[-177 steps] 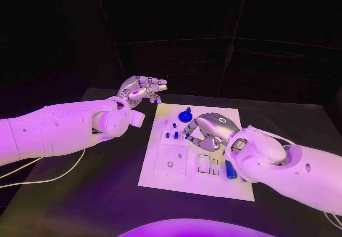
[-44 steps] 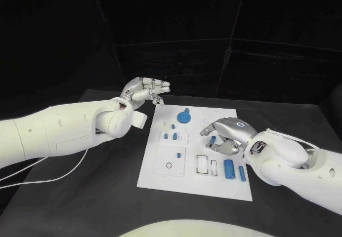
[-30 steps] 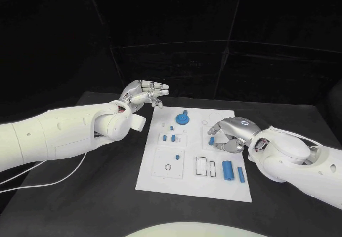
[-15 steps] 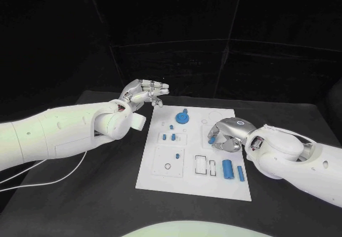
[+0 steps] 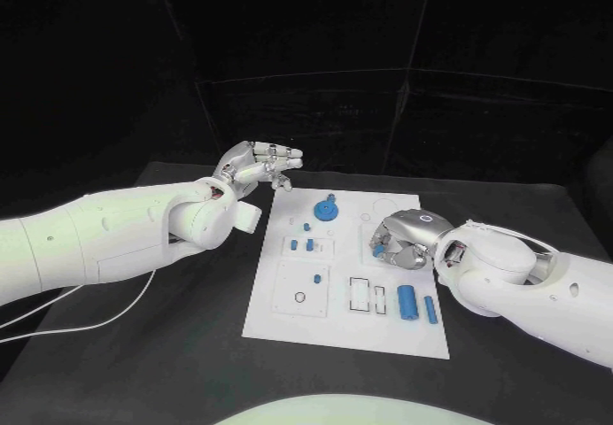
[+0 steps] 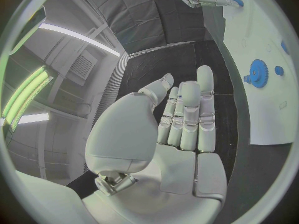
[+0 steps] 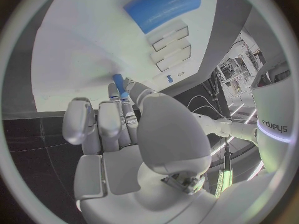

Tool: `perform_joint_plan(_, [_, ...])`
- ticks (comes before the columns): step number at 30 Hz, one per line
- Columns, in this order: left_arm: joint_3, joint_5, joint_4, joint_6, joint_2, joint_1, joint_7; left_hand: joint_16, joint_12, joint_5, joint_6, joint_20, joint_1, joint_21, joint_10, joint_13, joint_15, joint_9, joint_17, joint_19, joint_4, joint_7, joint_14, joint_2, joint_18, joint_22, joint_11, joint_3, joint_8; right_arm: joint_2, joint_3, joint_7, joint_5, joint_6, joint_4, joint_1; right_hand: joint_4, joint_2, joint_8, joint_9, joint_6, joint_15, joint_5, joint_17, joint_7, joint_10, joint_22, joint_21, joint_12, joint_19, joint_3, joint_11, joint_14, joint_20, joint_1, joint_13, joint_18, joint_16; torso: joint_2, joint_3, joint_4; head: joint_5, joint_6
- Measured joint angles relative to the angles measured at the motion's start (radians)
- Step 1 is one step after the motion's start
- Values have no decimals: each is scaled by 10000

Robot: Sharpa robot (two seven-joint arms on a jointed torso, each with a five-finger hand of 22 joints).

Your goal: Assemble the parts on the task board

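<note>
Head view: I see right hand (image 5: pixel 407 237) pinching a small blue peg (image 5: pixel 381 251) over the right half of the white board (image 5: pixel 288 314), near its far edge; left hand (image 5: pixel 259 165) holds nothing, fingers loosely curled, above the table (image 5: pixel 153 354) off the board's far-left corner

Two bulky white arms, silver segmented left hand (image 5: pixel 259 163) and right hand (image 5: pixel 404 237); white cable trails from left arm.

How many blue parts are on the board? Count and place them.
8: gear at the far edge; four small pegs nearer; one peg pinched in the right hand; thick cylinder and thin cylinder nearer, beside its arm. The hand may hide more.
</note>
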Motion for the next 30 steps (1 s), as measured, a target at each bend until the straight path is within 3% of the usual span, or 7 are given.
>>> perform_joint_plan(14, [0,0,0,11,-23,0,-4,0,0,0,0,0,0,0,0,1,0,0,-1,0,0,0,0,0,0,1,0,1,0,-78,-24,-197,-55,-913,129,-34,-409,150,123,19,393,-70,-161,122,-83,434,368,319,-121,210,683,-77,0,-102,264,27,3,164,-7,0,1,-21,-26])
perform_joint_plan(20, [0,0,-15,14,-36,0,-5,0,0,0,0,35,0,-46,0,1,0,0,-15,34,0,0,1,0,0,2,0,0,0,-386,16,-210,-71,-1320,742,-25,-447,175,123,23,395,-70,-155,128,-86,482,371,330,-142,210,782,-53,0,-102,288,26,3,164,-13,0,1,-6,-12])
perform_joint_plan(24, [0,0,-30,15,-40,0,-6,0,0,0,0,35,0,-45,0,1,0,1,-15,34,0,0,1,0,0,2,0,1,0,-468,180,-179,-51,-1611,1195,-21,-453,123,123,23,397,-70,-132,127,-88,481,380,330,-144,209,803,-53,0,-102,340,25,4,164,-13,4,1,9,0])
perform_joint_plan(30, [0,0,-36,17,-37,0,-6,0,0,0,0,35,0,-45,0,1,-1,1,-14,35,0,0,1,0,0,2,0,1,0,-306,254,-60,93,-1922,1822,-16,-452,122,120,20,419,-69,-131,126,-65,482,379,330,-201,209,803,-54,0,-102,340,24,5,164,-10,-1,12,72,-32])
